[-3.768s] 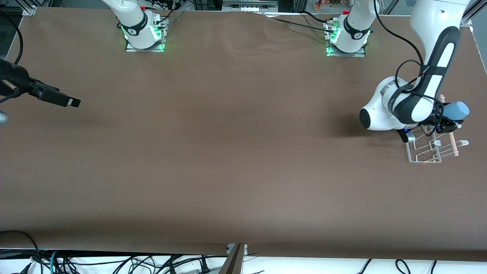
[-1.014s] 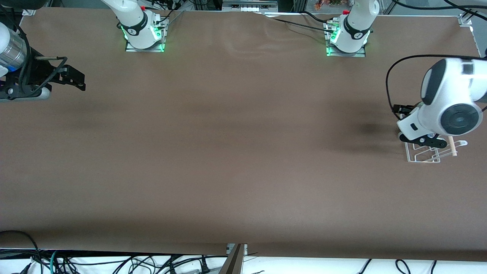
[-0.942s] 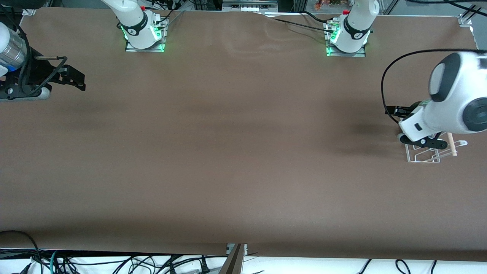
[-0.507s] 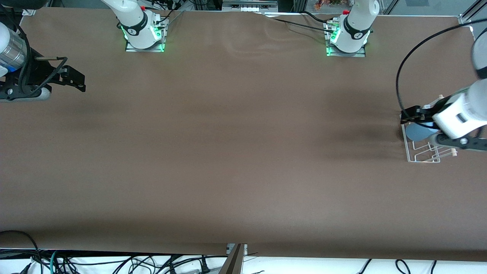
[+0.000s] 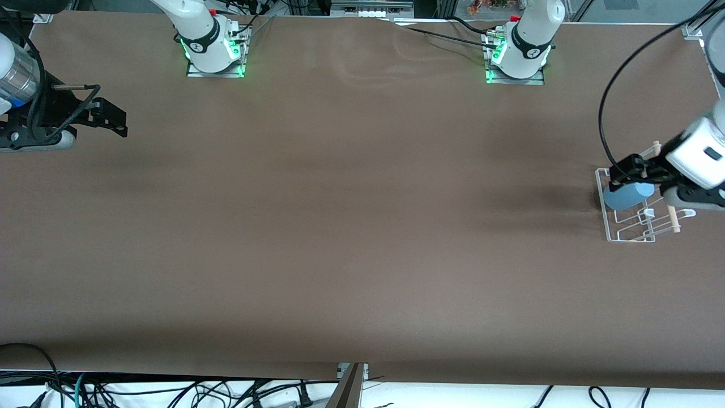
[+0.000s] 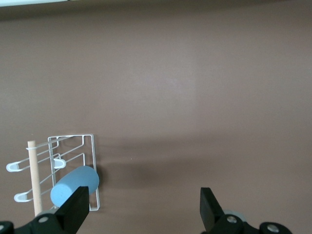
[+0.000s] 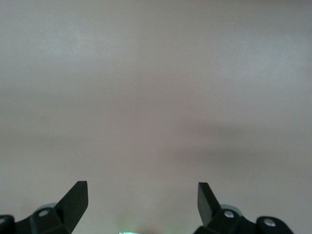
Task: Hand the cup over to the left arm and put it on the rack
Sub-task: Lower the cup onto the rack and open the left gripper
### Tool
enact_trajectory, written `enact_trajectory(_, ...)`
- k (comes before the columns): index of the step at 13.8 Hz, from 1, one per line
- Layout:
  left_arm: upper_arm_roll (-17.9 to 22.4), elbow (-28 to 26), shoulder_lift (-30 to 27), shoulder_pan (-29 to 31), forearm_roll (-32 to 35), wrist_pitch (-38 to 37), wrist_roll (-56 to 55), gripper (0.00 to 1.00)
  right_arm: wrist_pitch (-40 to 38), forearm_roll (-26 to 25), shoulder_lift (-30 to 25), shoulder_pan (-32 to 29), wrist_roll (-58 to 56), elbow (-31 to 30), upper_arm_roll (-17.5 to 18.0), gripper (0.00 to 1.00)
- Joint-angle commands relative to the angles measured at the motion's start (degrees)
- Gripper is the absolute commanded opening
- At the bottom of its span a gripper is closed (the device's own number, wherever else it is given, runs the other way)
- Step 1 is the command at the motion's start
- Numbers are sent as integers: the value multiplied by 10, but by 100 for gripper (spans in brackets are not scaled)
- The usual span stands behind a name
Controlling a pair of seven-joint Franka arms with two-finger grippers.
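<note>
The light-blue cup [image 5: 626, 195] lies on its side on the white wire rack [image 5: 628, 236], at the rack's end toward the table's middle. In the left wrist view the cup [image 6: 74, 186] rests on the rack [image 6: 92, 161] beside the wooden rod [image 6: 32, 175]. My left gripper [image 5: 623, 171] hangs well above the cup, open and empty; its fingers stand wide apart in its wrist view [image 6: 144, 200]. My right gripper [image 5: 116, 120] waits at the right arm's end of the table, open and empty, and also shows in its wrist view [image 7: 142, 195].
The rack stands near the table edge at the left arm's end, with its wooden rod [image 5: 672, 217] on the edge side. A black cable [image 5: 609, 85] loops above the left hand. Both arm bases [image 5: 215, 48] stand along the table's robot-side edge.
My left arm swung round over the rack with the cup, let it go there, and its hand has drawn back up. The right arm has kept still for the last second.
</note>
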Motion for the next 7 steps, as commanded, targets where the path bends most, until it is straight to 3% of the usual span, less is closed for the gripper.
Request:
enact_trajectory(1,65,-97,-81,-53,-11,35,-11,100,-1,-1,5,2,-5,12,0,99)
enact_trajectory(7,62,-94,-76,-49,-11,28,-11,100,1,-1,5,2,-5,13,0,99)
